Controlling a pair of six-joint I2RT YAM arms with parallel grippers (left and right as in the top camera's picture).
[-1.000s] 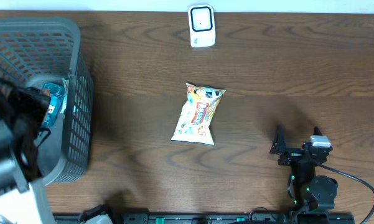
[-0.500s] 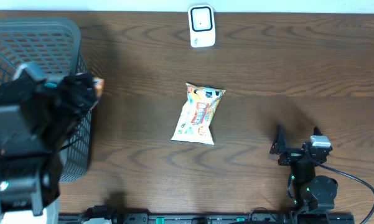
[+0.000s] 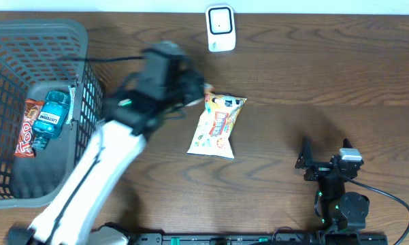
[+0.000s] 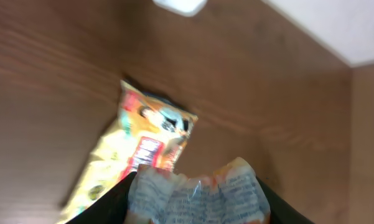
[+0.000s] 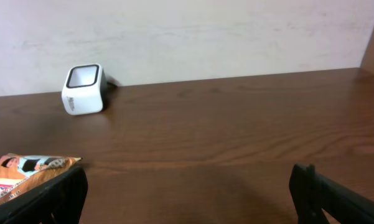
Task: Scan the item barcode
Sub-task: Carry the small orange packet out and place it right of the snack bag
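Dark wood-grain table (image 3: 292,82) under pale wall (image 5: 205,31); left gripper (image 4: 196,214) tight on crinkled packet (image 4: 196,190), right gripper (image 5: 190,199) spread.

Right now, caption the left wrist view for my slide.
The left hand grips a crinkled packet near the yellow snack bag on the wooden table, white scanner beyond.

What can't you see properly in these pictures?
- Small crinkly packet in the left gripper: left wrist view, blurred, bottom cut off by the frame edge; print unreadable, no barcode findable.
- Same packet, overhead: mostly hidden under the blurred left arm.
- Yellow snack bag: right wrist view, cut by the left edge and a dark gripper finger.
- Red wrapper in the grey plastic basket: overhead, lettering too small.
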